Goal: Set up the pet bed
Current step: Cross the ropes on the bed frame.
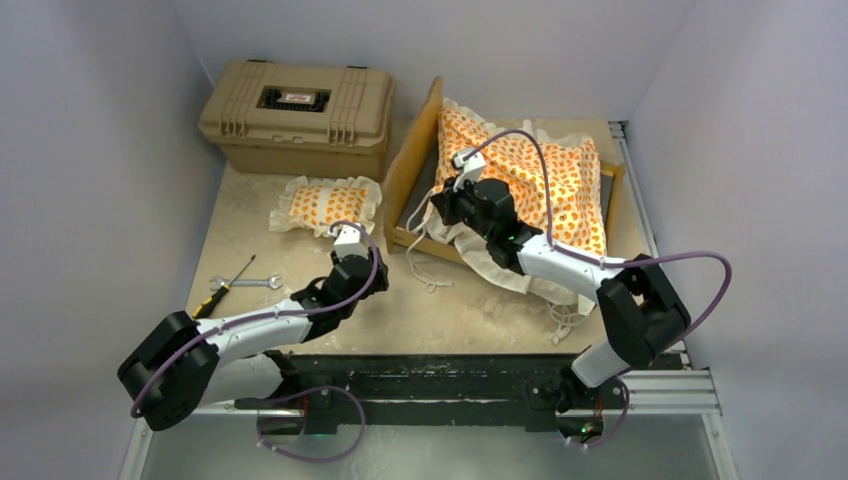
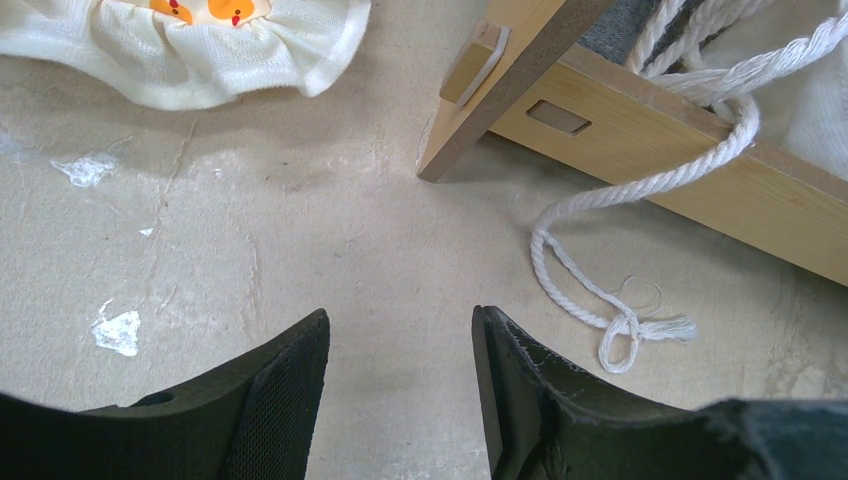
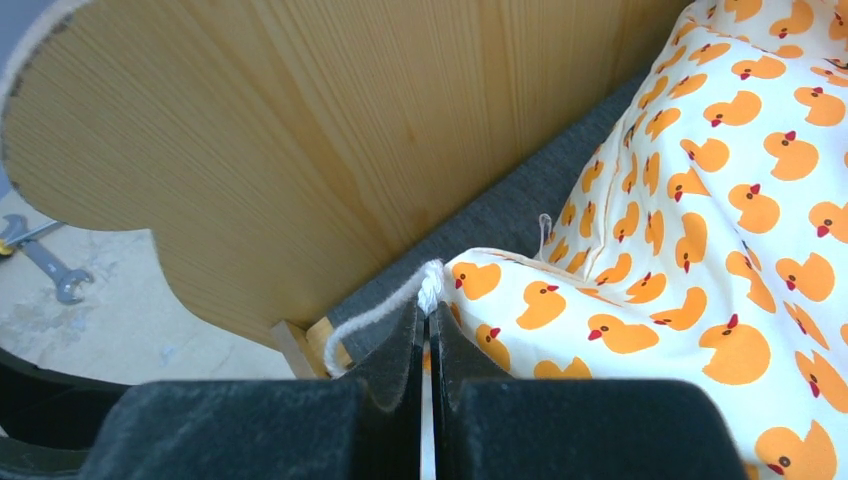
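The light-wood bed frame point(image 1: 412, 170) stands at the back right, its scalloped headboard point(image 3: 250, 130) to the left. The duck-patterned mattress cushion point(image 1: 545, 175) lies crumpled across the frame and spills over the near rail. Its grey base point(image 3: 510, 205) shows beside the headboard. My right gripper point(image 3: 430, 305) is shut on the cushion's white cord point(image 3: 380, 305) at the cushion's corner, next to the headboard. The small matching pillow point(image 1: 325, 205) lies on the table left of the frame. My left gripper point(image 2: 400, 325) is open and empty, low over bare table between the pillow's ruffle point(image 2: 200, 50) and the frame's corner point(image 2: 470, 120).
A tan hard case point(image 1: 295, 115) stands at the back left. A wrench point(image 1: 250, 283) and a yellow-handled screwdriver point(image 1: 222, 286) lie on the left of the table. A loose white cord point(image 2: 590, 210) trails off the frame onto the table. Walls close in on the left, back and right.
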`<state>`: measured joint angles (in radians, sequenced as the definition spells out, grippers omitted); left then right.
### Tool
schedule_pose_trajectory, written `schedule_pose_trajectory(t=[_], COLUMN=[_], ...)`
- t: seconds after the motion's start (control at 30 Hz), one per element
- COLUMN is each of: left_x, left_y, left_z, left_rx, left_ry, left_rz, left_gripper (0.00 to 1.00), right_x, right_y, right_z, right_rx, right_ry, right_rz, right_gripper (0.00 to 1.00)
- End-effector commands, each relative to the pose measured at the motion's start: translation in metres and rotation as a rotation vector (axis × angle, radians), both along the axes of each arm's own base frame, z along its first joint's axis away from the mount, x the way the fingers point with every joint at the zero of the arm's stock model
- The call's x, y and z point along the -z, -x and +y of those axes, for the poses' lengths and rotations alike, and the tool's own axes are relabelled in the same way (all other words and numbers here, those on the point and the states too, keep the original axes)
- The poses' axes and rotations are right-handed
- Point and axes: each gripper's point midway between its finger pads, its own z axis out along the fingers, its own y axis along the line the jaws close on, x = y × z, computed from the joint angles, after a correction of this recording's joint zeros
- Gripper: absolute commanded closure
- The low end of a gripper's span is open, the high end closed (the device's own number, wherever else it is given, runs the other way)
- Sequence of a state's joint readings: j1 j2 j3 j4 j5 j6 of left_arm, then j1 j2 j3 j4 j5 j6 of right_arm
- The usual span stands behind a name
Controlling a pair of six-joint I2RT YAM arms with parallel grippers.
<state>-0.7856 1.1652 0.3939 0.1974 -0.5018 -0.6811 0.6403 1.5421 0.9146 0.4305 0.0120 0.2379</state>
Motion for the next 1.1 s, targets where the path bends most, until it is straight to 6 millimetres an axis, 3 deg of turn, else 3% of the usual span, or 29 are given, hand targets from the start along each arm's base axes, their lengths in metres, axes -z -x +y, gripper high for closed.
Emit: schedule_pose_trajectory(t=[0.0,0.2,0.6,1.07], left_x=[-0.005,-0.004,-0.004,-0.004], left_y=[-0.002,-0.001,-0.001,-0.002], left_z=[0.002,0.003,0.003,0.002], left_rx=[-0.022,-0.024,-0.025,-0.019], left_ry=[0.034,0.032,0.033,0.035], left_rz=[-0.022,-0.023,-0.024,-0.025], left_gripper=[0.46,0.46,0.46,0.46], right_x=[-0.010,-0.025,-0.033,-0.014], right_y=[-0.015,-0.021,-0.005,0.009], right_z=[-0.008,-0.017,0.010,0.034], right_rx=[0.054,0.081,-0.093,-0.167], right_ry=[0.050,0.101,0.060,0.076], right_rz=[-0.059,-0.149,-0.205,-0.168], right_gripper=[1.00,1.00,1.00,1.00])
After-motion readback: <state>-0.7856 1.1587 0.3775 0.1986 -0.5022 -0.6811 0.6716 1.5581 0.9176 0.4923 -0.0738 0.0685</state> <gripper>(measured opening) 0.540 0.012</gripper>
